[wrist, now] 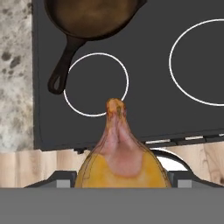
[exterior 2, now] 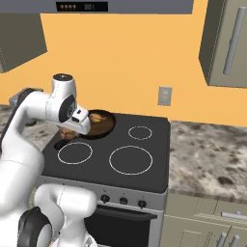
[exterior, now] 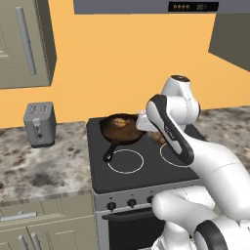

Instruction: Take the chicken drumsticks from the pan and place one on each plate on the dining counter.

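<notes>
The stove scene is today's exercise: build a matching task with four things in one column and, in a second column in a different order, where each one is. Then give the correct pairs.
Column one:
1. drumstick in the gripper
2. pan
3. toaster
4. wall outlet

Column two:
A. on the orange wall, to the right above the stove
B. on the marble counter left of the stove
C. held above the stove's front edge
D. on the rear left burner, handle pointing toward the front

Pairs: 1-C, 2-D, 3-B, 4-A
</notes>
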Robot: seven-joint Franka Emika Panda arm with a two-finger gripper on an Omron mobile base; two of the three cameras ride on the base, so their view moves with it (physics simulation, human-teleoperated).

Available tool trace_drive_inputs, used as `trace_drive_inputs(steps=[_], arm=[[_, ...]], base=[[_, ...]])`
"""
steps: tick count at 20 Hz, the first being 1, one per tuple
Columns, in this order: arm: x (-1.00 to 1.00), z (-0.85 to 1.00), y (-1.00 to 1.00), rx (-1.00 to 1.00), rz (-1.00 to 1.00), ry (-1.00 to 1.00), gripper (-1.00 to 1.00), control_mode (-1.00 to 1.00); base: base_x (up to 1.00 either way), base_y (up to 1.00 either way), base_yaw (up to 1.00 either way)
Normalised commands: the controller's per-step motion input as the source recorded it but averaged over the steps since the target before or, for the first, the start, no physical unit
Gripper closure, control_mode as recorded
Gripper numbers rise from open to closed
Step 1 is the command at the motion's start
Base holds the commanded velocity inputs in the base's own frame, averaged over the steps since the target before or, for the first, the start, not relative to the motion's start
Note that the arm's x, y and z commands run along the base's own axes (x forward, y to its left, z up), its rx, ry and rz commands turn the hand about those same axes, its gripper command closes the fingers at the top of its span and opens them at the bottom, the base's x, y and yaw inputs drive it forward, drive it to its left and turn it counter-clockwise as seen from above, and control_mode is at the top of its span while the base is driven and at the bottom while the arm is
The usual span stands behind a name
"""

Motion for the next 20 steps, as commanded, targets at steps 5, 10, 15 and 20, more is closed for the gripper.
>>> trace_drive_inputs(steps=[5, 10, 15, 20], arm=[[0.0, 0.0, 0.0, 0.0, 0.0, 0.0, 1.0, 1.0], [0.0, 0.0, 0.0, 0.0, 0.0, 0.0, 1.0, 1.0], [0.0, 0.0, 0.0, 0.0, 0.0, 0.0, 1.0, 1.0], [0.0, 0.0, 0.0, 0.0, 0.0, 0.0, 1.0, 1.0]], base=[[-0.55, -0.01, 0.06], [-0.59, -0.06, 0.68], [-0.33, -0.03, 1.0], [-0.24, -0.04, 1.0]])
